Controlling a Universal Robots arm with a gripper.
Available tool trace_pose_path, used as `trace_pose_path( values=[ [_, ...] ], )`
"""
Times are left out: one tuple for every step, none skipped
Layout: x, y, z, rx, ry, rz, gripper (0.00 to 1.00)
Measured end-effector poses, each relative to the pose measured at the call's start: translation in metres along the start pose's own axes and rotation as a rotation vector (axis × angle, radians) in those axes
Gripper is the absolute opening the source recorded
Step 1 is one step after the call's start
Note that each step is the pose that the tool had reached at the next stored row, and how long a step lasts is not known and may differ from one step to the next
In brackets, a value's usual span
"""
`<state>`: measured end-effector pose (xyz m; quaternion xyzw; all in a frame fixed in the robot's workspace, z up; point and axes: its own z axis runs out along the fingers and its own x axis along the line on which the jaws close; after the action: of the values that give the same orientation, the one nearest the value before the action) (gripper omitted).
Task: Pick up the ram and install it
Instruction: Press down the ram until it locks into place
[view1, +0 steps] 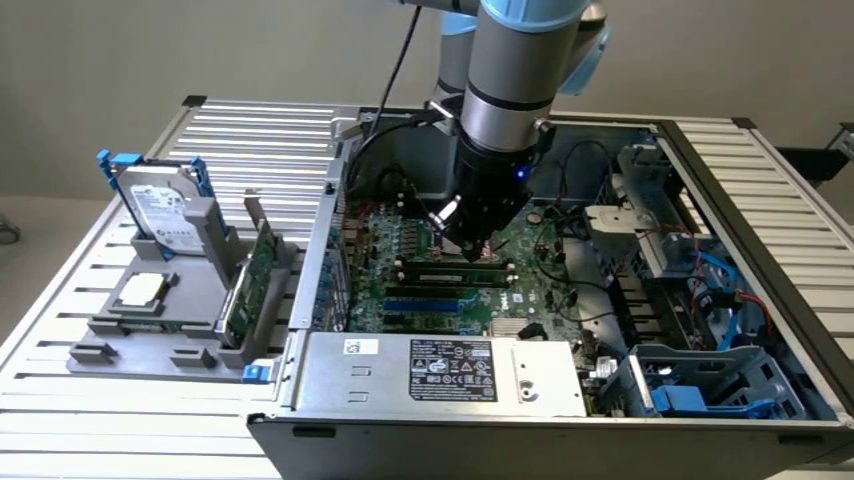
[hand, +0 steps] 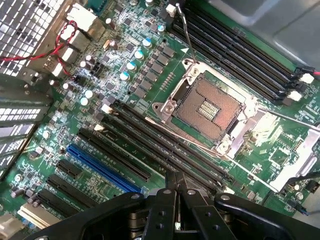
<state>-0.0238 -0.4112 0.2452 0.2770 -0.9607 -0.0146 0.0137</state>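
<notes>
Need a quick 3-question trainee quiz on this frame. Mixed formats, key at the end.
1. True or false: the CPU socket on the motherboard has a processor seated in it.
2. Fill in: the gripper hangs low over the motherboard with its jaws ____.
3. Where is the hard drive?
A. Standing in the grey holder beside the computer case, on the exterior view's left
B. Lying on the motherboard
C. In the gripper

Key: 1 false (the socket is empty); 2 shut; 3 A.
</notes>
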Motion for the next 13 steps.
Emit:
trace_pose_path(
  values=[
    [0.0000,0.0000,0.0000,-0.0003,-0.0006,0.016,0.11],
    [0.0000,0.0000,0.0000,-0.0005,-0.0011,0.030,0.11],
    [0.0000,0.0000,0.0000,-0.0008,-0.0017,0.047,0.11],
    [0.0000,0.0000,0.0000,-0.0010,-0.0022,0.063,0.11],
    [0.0000,0.0000,0.0000,-0.0013,-0.0027,0.079,0.11],
    [0.0000,0.0000,0.0000,-0.0017,-0.0034,0.096,0.11],
    [0.0000,0.0000,0.0000,-0.0020,-0.0041,0.113,0.11],
    [0.0000,0.0000,0.0000,-0.0023,-0.0046,0.131,0.11],
    [0.0000,0.0000,0.0000,-0.0026,-0.0053,0.147,0.11],
    [0.0000,0.0000,0.0000,-0.0030,-0.0059,0.165,0.11],
    [0.0000,0.0000,0.0000,-0.0033,-0.0065,0.182,0.11],
    [0.0000,0.0000,0.0000,-0.0036,-0.0071,0.199,0.11],
    [0.0000,0.0000,0.0000,-0.0039,-0.0078,0.217,0.11]
  ],
)
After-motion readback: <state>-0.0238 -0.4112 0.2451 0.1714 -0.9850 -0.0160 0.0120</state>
